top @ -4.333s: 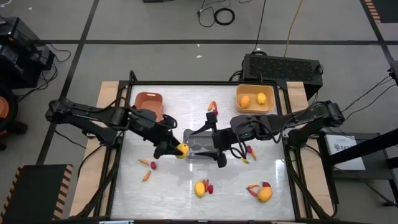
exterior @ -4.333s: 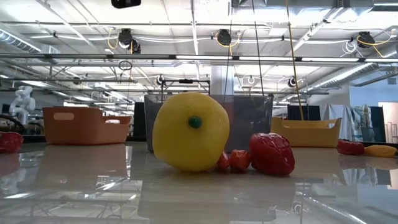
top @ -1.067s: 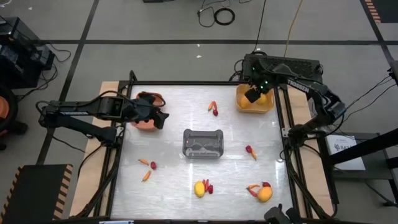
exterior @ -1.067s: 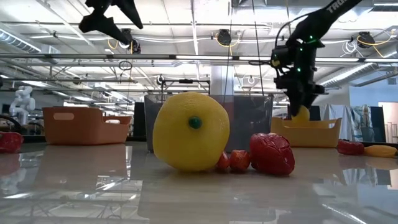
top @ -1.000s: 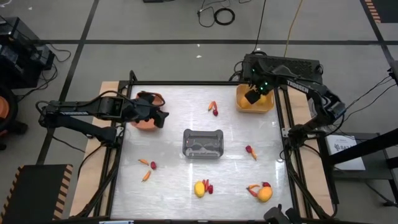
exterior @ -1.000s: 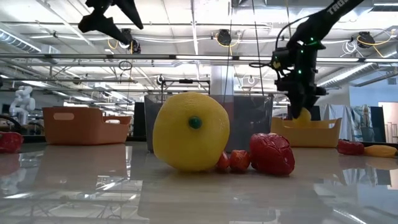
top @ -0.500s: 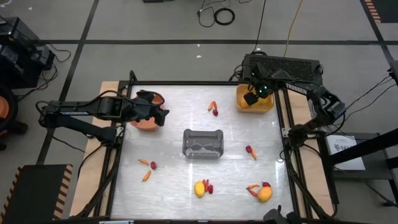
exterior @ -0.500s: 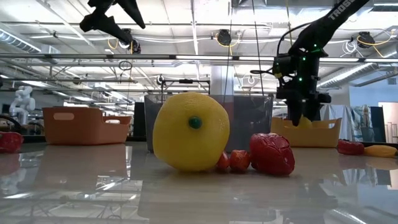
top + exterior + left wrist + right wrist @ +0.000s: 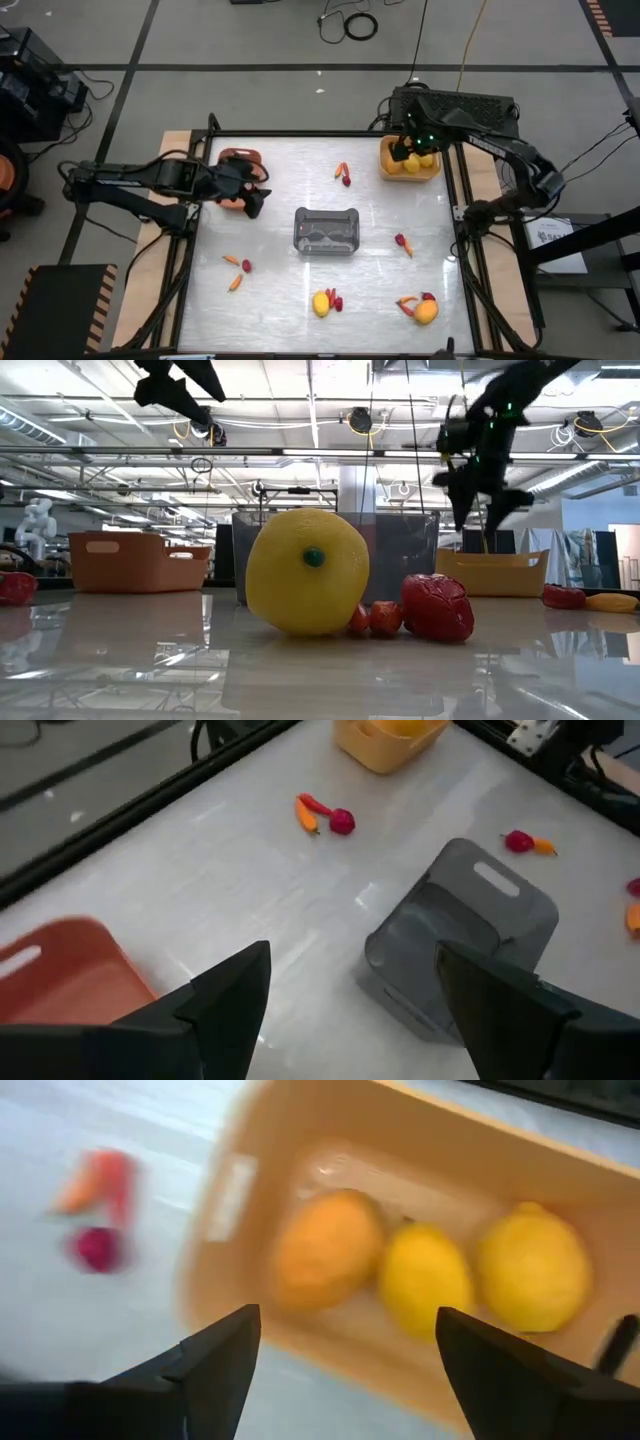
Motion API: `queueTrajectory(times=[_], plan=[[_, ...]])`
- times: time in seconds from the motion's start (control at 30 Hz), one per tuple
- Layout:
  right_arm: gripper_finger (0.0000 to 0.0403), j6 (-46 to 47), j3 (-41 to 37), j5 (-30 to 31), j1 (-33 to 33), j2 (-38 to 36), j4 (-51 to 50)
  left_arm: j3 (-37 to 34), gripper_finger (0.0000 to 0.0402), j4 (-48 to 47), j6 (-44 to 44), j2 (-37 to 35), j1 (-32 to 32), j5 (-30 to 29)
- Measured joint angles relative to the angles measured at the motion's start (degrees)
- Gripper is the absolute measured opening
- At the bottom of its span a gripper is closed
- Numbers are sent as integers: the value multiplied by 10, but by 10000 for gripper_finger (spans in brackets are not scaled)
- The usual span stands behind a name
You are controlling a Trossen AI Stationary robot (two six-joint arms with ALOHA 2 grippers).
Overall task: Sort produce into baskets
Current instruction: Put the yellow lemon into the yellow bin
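Glossy white tabletop (image 9: 300,280) is seen from above with a grey translucent basket (image 9: 327,231) at its centre, which serves as the landmark. Far to the right-rear of that basket, a yellow basket (image 9: 410,163) is found at the tabletop's back corner, and the right gripper (image 9: 404,152) hangs directly above it with its jaws spread wide and nothing between them. A second earlier a yellow fruit was carried low over this basket by the same gripper; now three fruits lie inside it: an orange fruit (image 9: 328,1250), a lemon (image 9: 420,1277) and a second lemon (image 9: 532,1269). The drop is therefore judged complete, and the gripper has been raised clear of the rim.

To the left-rear of the grey basket, a terracotta basket (image 9: 238,158) is partly covered by the left gripper (image 9: 252,200), which is held wide open and empty, and has moved away from the grey basket.

Much produce is still unsorted: two small peppers and a berry behind the grey basket, a carrot-and-berry pair (image 9: 343,175) to its right, two orange pieces and a berry (image 9: 239,268) to its front-left, a yellow fruit with berries (image 9: 323,301) in front, and an orange fruit (image 9: 424,311) to the front-right. Sorting is judged to be in an early-to-middle stage.
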Motion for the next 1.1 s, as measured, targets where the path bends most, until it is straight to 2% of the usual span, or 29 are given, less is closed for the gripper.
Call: queueTrajectory(times=[0.2, 0.37, 0.57, 0.7, 0.9, 1.1], plan=[[282, 115, 22, -20, 111, -60, 4, 0, 287, 56, 74, -9, -52, -66], [275, 247, 23, -18, 265, -77, 12, 0, 287, 114, 157, -21, -83, -73], [265, 443, 23, 41, 485, -48, 73, -1, 287, 170, 254, -35, -98, -17], [258, 584, 23, 59, 597, -14, 124, -32, 287, 232, 290, -42, -97, 32], [253, 810, 24, 61, 718, 49, 168, -81, 287, 277, 308, -47, -96, 63], [253, 987, 88, 57, 812, 84, 75, -110, 287, 287, 304, -55, -96, 95]])
